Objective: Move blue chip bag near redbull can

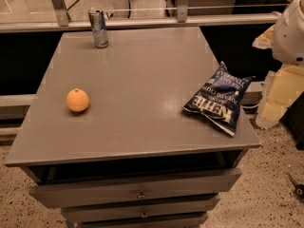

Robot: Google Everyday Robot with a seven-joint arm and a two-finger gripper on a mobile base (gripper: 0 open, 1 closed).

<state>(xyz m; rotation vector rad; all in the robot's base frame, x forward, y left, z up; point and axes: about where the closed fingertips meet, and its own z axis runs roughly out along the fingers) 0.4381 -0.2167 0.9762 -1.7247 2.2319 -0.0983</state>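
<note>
The blue chip bag (218,100) lies flat near the right front edge of the grey table top (142,89), its white "Kettle" lettering upside down to me. The redbull can (99,28) stands upright at the table's far left edge. They are far apart, on opposite corners. A white rounded part of my arm (289,30) shows at the upper right edge of the view, off the table. The gripper itself is in view at the right edge.
An orange fruit (77,100) sits on the left side of the table. Drawers (137,191) stick out below the front edge. A railing and window run behind the table. The yellow open fingers of my gripper hang in the air to the right.
</note>
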